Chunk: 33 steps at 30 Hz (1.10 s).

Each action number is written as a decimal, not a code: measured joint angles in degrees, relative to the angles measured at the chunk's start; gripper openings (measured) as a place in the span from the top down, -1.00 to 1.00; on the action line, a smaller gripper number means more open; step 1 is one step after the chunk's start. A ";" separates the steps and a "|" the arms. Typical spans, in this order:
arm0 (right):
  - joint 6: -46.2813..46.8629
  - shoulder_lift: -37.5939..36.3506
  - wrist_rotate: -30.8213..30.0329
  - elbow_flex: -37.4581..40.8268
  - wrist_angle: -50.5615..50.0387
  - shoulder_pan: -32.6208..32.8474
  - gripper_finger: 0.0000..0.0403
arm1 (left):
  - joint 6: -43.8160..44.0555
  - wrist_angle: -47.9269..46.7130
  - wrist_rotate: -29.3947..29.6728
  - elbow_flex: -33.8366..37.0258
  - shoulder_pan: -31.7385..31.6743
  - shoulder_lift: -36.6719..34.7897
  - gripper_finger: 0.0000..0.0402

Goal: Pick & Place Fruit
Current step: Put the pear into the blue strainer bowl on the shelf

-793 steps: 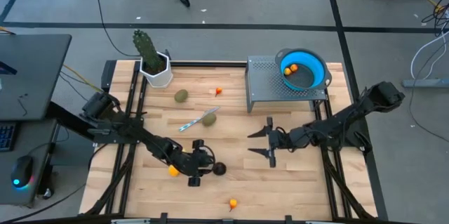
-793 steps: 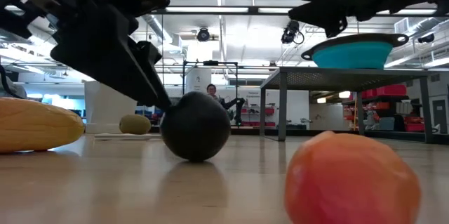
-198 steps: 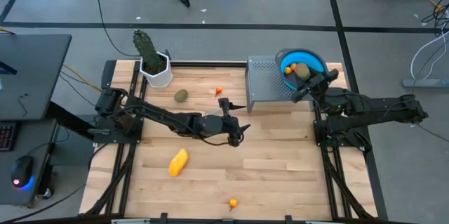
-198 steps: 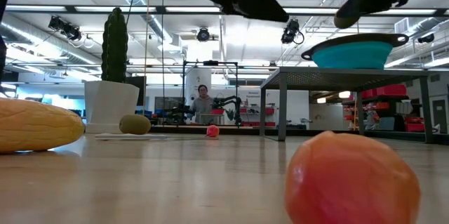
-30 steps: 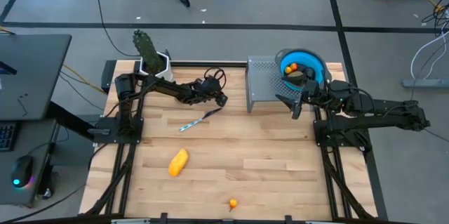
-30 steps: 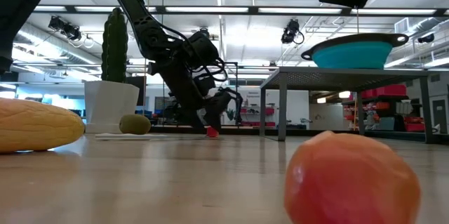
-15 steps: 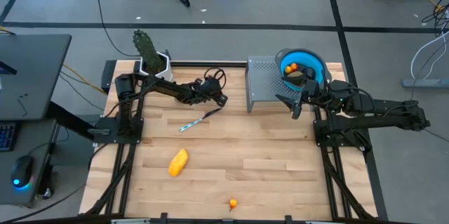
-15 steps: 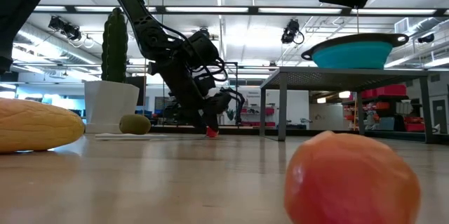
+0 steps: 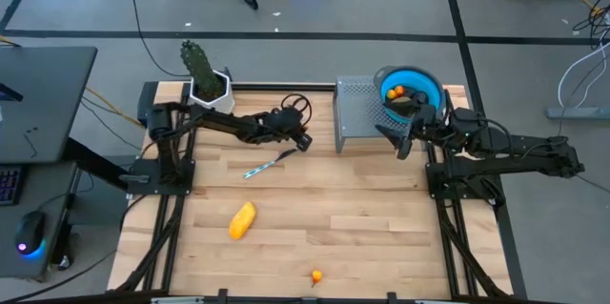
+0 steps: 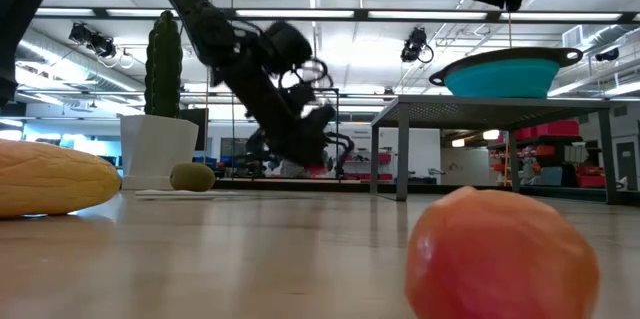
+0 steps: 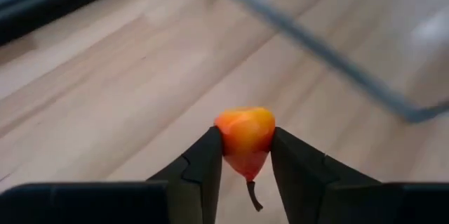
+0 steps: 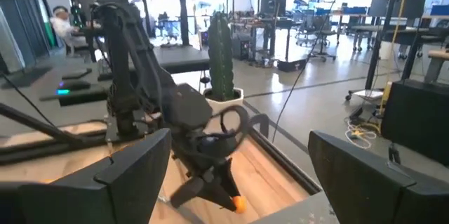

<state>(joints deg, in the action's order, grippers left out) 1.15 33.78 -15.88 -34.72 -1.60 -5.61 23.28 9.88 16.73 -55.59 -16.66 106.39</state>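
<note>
We see the left gripper [image 11: 245,155] clamped on a small orange fruit [image 11: 245,134], its two dark fingers [image 11: 205,164] pressing the piece from both sides above the wooden table [image 9: 362,209], near the metal stand [image 9: 367,113]. The right gripper [image 9: 398,138] hangs beside the blue bowl [image 9: 431,92] on that stand, its fingers spread wide with nothing between them; orange pieces lie in the bowl. On the table we find the yellow fruit [image 9: 242,219], another tiny orange fruit [image 9: 315,274], the knife [image 9: 269,162] and the potted cactus [image 9: 202,73].
</note>
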 joint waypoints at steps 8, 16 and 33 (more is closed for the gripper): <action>3.38 0.16 3.90 0.00 3.35 0.00 -0.73 | -5.27 2.20 -2.97 -0.02 5.88 -10.94 0.39; -1.33 2.39 14.10 0.00 3.25 0.00 -0.73 | -22.39 12.44 -6.39 -0.11 16.09 -15.54 0.40; -2.92 7.73 37.40 -0.02 6.14 1.40 -0.73 | -35.12 24.17 2.97 -0.42 24.84 -15.52 0.39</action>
<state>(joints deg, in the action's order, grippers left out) -1.78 41.51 21.52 -34.74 4.54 -4.21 -11.85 34.04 19.70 -56.02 8.19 90.87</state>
